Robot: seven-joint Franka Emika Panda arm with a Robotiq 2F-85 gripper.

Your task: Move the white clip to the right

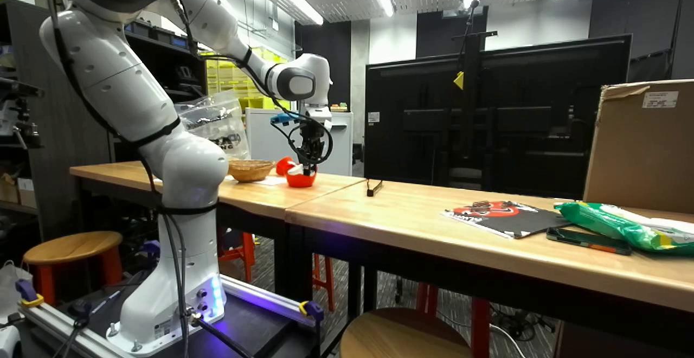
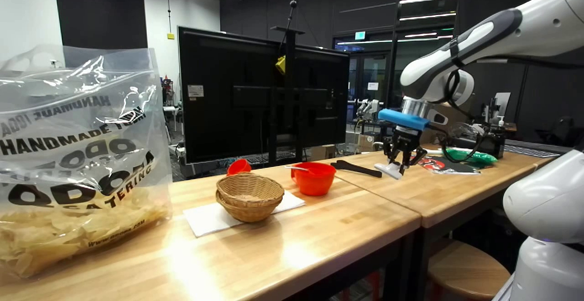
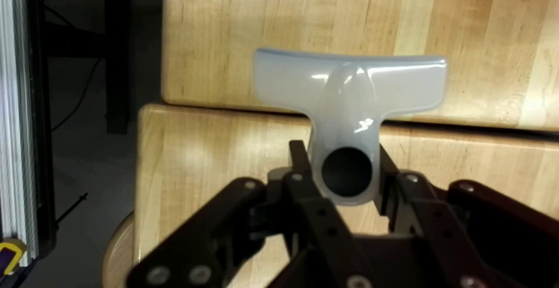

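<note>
The white clip (image 3: 349, 87) hangs over the worktop (image 1: 412, 206), inward from the robot-side edge, above the seam (image 3: 471, 130) between its two halves. In the wrist view the pincer (image 3: 343, 166) is drawn in as far as the clip's stem allows, a fingertip (image 3: 300, 155) against each side of the dark-centred end, while the crossbar reaches over the left half.

The grasp and, by the look of it, the lift are done. What remains, as I judge it, is the lowering close to here, by the seam, and the release.

A slim black bar (image 2: 360, 168), perhaps another clip, lies just beside the seam near the far edge; a lowering here should miss it. Toward the right end, a magazine (image 1: 504, 222), a phone-like slab (image 1: 588, 240) and a green packet (image 1: 602, 218) take up room, so too long a carry risks landing on them. A cardboard box (image 1: 642, 146) rises behind.

The left half bears a red bowl (image 2: 315, 184) near the seam, stacked wicker baskets (image 2: 251, 203) on white paper (image 2: 205, 221), a red cup (image 2: 238, 166) and a bag of tortilla chips (image 2: 91, 228), all clear of the way down.
</note>
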